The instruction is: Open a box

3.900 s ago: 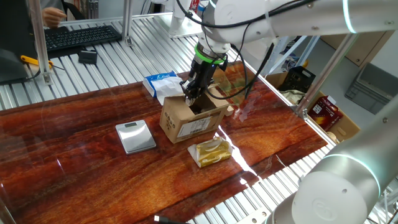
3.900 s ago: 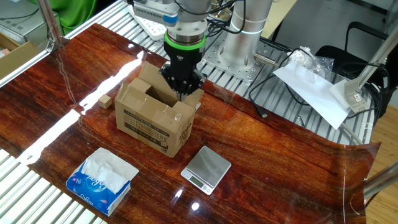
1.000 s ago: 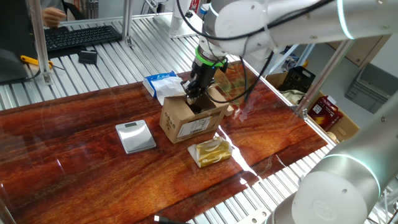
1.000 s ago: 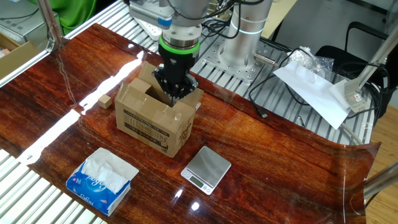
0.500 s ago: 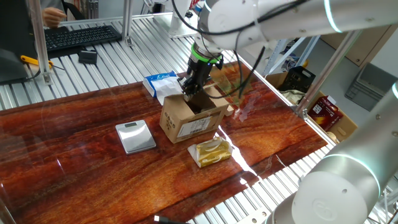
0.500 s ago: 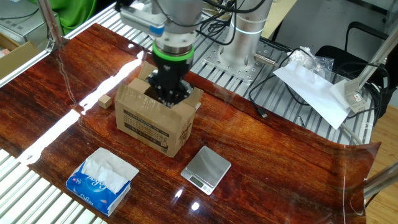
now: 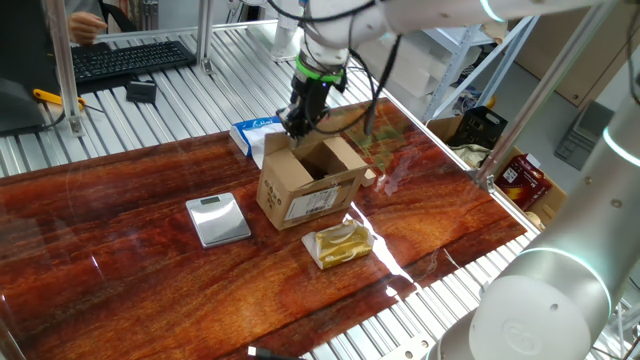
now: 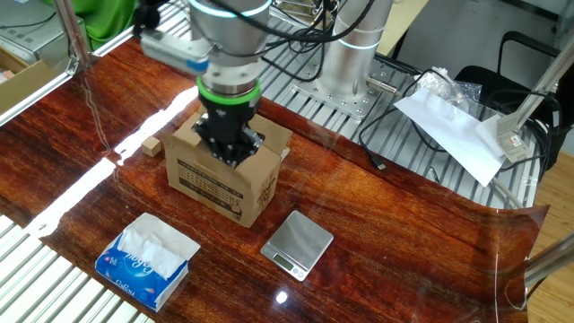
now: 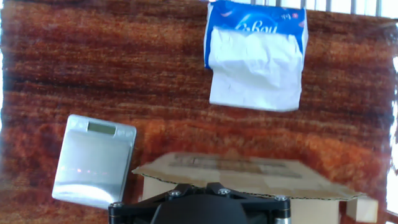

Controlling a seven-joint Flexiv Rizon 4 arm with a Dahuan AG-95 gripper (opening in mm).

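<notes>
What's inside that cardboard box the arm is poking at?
Through the open top of the box, one fixed view shows only bare brown cardboard walls and a shadowed hollow. The gripper sits at the far edge, and the bottom stays hidden in shadow, so any contents cannot be told.

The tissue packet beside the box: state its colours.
The tissue packet is blue with white tissue; clearest in the hand view.

hand [image 8: 229, 151] fingertips hidden against the box [image 8: 220, 175]; grip unclear
</notes>
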